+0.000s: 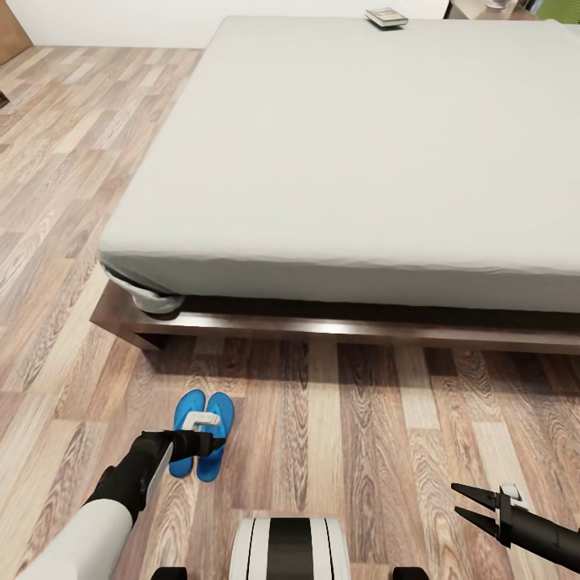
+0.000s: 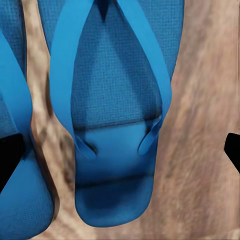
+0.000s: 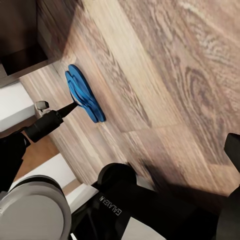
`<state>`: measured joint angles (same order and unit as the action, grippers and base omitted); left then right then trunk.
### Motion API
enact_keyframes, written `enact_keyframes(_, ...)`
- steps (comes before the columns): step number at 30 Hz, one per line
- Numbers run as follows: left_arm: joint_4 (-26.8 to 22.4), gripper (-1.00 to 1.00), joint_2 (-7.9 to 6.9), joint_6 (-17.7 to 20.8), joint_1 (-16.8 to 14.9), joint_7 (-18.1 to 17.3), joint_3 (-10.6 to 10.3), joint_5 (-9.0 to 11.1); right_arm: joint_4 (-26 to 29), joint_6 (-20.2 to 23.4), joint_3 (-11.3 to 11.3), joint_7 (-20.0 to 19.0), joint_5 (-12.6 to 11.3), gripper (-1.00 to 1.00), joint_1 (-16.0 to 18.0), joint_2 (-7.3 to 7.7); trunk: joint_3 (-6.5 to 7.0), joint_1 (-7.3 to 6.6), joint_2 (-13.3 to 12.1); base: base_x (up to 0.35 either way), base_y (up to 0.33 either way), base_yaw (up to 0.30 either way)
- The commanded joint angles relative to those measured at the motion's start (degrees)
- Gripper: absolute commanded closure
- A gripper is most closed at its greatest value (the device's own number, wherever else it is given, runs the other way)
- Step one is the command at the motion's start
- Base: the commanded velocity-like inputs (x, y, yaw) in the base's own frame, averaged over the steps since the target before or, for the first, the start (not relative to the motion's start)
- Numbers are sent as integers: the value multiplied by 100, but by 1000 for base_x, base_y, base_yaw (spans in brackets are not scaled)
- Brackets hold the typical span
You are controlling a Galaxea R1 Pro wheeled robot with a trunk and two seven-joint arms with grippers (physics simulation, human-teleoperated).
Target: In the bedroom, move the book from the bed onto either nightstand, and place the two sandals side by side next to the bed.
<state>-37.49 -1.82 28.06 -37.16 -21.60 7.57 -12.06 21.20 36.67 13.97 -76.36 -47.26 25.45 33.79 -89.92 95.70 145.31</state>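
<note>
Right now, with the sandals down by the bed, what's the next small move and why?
Probably lift the left end effector clear: both sandals already lie side by side on the floor near the bed, while the book sits on its far edge.

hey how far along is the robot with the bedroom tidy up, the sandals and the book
Sandals look done: the two sandals lie side by side on the wood floor just in front of the bed. In hand: the left gripper hovers right over them, its fingers apart around one sandal in the wrist view, nothing gripped. Left: the book lies on the mattress's far edge, not on a nightstand. The right gripper is open and empty.
</note>
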Motion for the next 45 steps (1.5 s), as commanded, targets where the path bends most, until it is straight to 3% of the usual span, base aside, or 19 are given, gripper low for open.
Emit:
enact_keyframes(1, -9, -100, 2, 25, -1, -61, 32, -62, -1, 51, 35, -8, -47, -100, 3, 5, 19, -3, 0, 0, 0, 0)
enact_keyframes(12, 2, -100, -249, 41, -1, -260, 52, 59, -2, 51, 34, -18, -42, -100, 3, 2, 263, -32, -15, 0, 0, 0)
enact_keyframes(25, 17, -100, -589, 32, -1, -1345, 71, 141, -2, 32, 35, -9, -29, -100, 3, -12, 551, -65, -32, 0, 0, 0)
enact_keyframes(33, 92, -100, -826, 26, 4, -1808, 220, 157, -2, 12, 40, 0, -26, -100, 3, -12, 728, -86, -43, 0, 0, 0)
enact_keyframes(45, 204, -100, -922, 56, 7, -2292, 540, 159, -7, -20, 79, 45, -17, -100, 3, -12, 994, -117, -59, 0, 0, 0)
